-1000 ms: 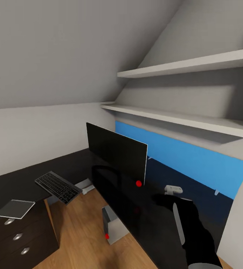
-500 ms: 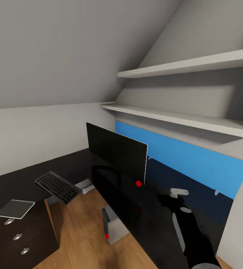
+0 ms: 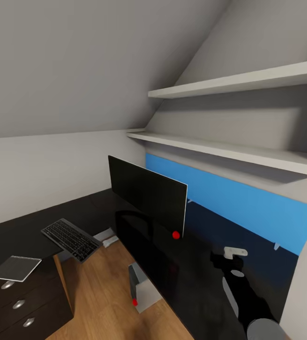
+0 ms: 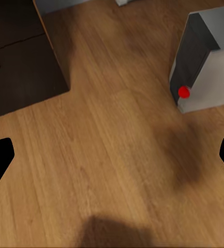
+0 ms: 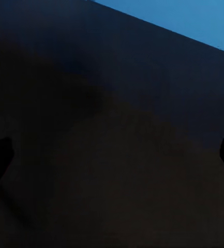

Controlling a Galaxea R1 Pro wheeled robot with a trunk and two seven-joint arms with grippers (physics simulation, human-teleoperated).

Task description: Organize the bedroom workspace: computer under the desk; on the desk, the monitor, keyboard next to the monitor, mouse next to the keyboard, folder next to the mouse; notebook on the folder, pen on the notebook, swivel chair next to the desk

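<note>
- Right pincer (image 3: 234, 257) is hovering over the black desk (image 3: 205, 283), its fingertips blending into the dark top in the head view; the right wrist view is showing its tips spread wide.
- Left pincer (image 4: 112, 155) is hanging spread above the wooden floor (image 4: 106, 144), tips cut off at the edges.
- Monitor (image 3: 146, 196) is standing on the desk.
- Keyboard (image 3: 71, 238) is overhanging the desk edge.
- Notebook (image 3: 15, 268) is lying above the drawers (image 3: 19, 304).
- Computer (image 3: 141, 285) is sitting partly hidden under the desk.

No legible text, label, brand or number anywhere.
</note>
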